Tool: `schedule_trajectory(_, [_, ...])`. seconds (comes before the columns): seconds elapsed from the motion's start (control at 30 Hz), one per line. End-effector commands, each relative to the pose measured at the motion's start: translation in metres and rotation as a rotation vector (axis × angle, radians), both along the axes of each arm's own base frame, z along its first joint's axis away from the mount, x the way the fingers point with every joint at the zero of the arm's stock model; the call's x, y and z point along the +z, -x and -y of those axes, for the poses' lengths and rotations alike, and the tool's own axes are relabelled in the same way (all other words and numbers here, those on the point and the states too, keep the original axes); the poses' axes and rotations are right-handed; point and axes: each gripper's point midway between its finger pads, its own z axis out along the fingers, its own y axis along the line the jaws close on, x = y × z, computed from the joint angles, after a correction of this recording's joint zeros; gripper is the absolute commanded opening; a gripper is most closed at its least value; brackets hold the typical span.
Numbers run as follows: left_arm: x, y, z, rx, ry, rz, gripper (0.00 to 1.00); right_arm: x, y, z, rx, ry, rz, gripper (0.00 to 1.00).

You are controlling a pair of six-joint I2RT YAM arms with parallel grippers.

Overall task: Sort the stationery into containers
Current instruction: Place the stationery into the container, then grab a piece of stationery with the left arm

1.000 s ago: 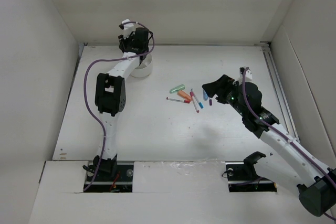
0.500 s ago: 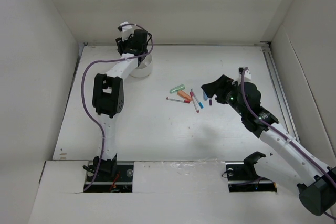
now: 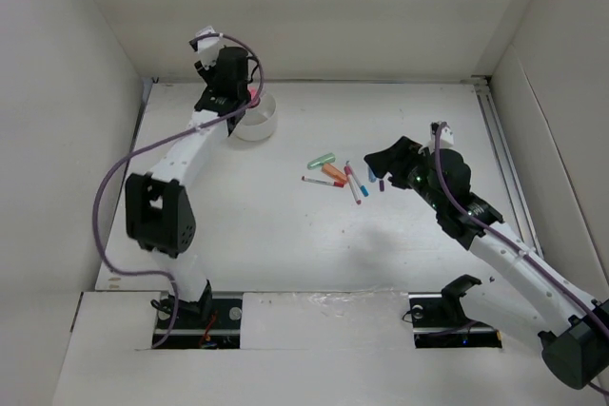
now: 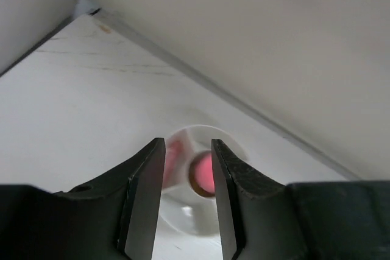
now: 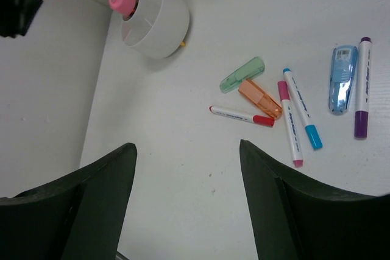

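Note:
The round white cup (image 3: 259, 119) stands at the back left, with a pink-capped bottle (image 5: 124, 1) upright in one of its compartments. My left gripper (image 3: 244, 90) hovers above the cup (image 4: 183, 211), open by a narrow gap and empty. Straight below it I see the pink cap (image 4: 204, 172), with a blurred pink shape (image 4: 173, 153) beside it. On the table lie a green piece (image 5: 242, 74), an orange piece (image 5: 260, 98), a red-capped pen (image 5: 242, 115), pink (image 5: 290, 123) and blue (image 5: 303, 117) markers, a blue dispenser (image 5: 342, 78) and a purple marker (image 5: 362, 86). My right gripper (image 5: 187, 150) hangs wide open just right of them (image 3: 381, 164).
White walls close in the table at the back and on both sides, and the cup sits close to the back wall (image 4: 244, 41). A metal rail (image 3: 500, 140) runs along the right edge. My left arm's purple cable (image 3: 114, 187) loops out to the left.
The left arm has swung its elbow out to the left and down, and its wrist has risen up and left off the cup. The right arm has held still.

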Motion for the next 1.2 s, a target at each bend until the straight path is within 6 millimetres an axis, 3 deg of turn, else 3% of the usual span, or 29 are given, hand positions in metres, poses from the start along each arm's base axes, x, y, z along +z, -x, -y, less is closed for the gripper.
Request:
schedule_trajectory(0.0, [0.079,0.036,0.062,-0.185,0.158,0.234,0.32,0.039,-0.005,-0.001,-0.016,-0.038,0.104,0.73])
schedule_trajectory(0.03, [0.059,0.047,0.073,-0.206,0.147,0.197,0.34,0.039,-0.006,0.001,-0.025,-0.037,0.104,0.67])
schedule_trajectory(0.07, [0.053,0.055,0.085,-0.232,0.157,0.187,0.34,0.042,-0.005,0.002,-0.025,-0.042,0.114,0.61])
schedule_trajectory(0.1, [0.054,0.064,0.102,-0.29,0.173,0.193,0.35,0.042,-0.006,0.004,-0.037,-0.04,0.115,0.42])
schedule_trajectory(0.13, [0.025,0.078,0.13,-0.365,0.172,0.13,0.36,0.045,-0.006,0.006,-0.051,-0.043,0.124,0.31])
schedule_trajectory(0.2, [-0.002,0.094,0.162,-0.468,0.183,0.071,0.36,0.043,-0.004,0.007,-0.062,-0.049,0.12,0.1])
schedule_trajectory(0.23, [-0.019,0.108,0.191,-0.562,0.188,0.023,0.36,0.043,-0.005,0.009,-0.074,-0.047,0.121,0.05])
schedule_trajectory(0.3, [-0.054,0.12,0.213,-0.643,0.167,-0.059,0.35,0.043,-0.007,0.013,-0.1,-0.051,0.12,0.01])
schedule_trajectory(0.33, [-0.086,0.127,0.22,-0.667,0.142,-0.154,0.34,0.043,-0.009,0.015,-0.113,-0.049,0.121,0.01])
schedule_trajectory(0.47, [-0.136,0.142,0.243,-0.819,0.098,-0.294,0.29,0.041,-0.009,0.017,-0.124,-0.042,0.114,0.01])
schedule_trajectory(0.5, [-0.134,0.143,0.248,-0.86,0.099,-0.29,0.26,0.041,-0.009,0.017,-0.124,-0.042,0.114,0.01])
schedule_trajectory(0.6, [-0.155,0.158,0.266,-0.951,0.075,-0.329,0.25,0.038,-0.011,0.018,-0.134,-0.035,0.108,0.03])
schedule_trajectory(0.7, [-0.173,0.163,0.269,-0.936,0.102,-0.375,0.28,0.038,-0.012,0.019,-0.146,-0.033,0.109,0.06])
schedule_trajectory(0.77, [-0.176,0.157,0.269,-0.887,0.119,-0.377,0.28,0.036,-0.012,0.02,-0.146,-0.028,0.102,0.11])
schedule_trajectory(0.87, [-0.185,0.152,0.255,-0.792,0.112,-0.382,0.31,0.033,-0.013,0.019,-0.146,-0.022,0.094,0.27])
schedule_trajectory(0.93, [-0.179,0.147,0.255,-0.785,0.092,-0.358,0.31,0.033,-0.013,0.019,-0.146,-0.022,0.094,0.38])
schedule_trajectory(1.03, [-0.175,0.135,0.261,-0.824,0.011,-0.365,0.34,0.03,-0.013,0.017,-0.135,-0.019,0.085,0.46])
schedule_trajectory(1.1, [-0.159,0.126,0.279,-0.899,-0.005,-0.331,0.34,0.03,-0.012,0.014,-0.122,-0.022,0.084,0.48])
schedule_trajectory(1.17, [-0.169,0.124,0.284,-0.959,-0.076,-0.367,0.34,0.03,-0.012,0.014,-0.122,-0.022,0.084,0.49])
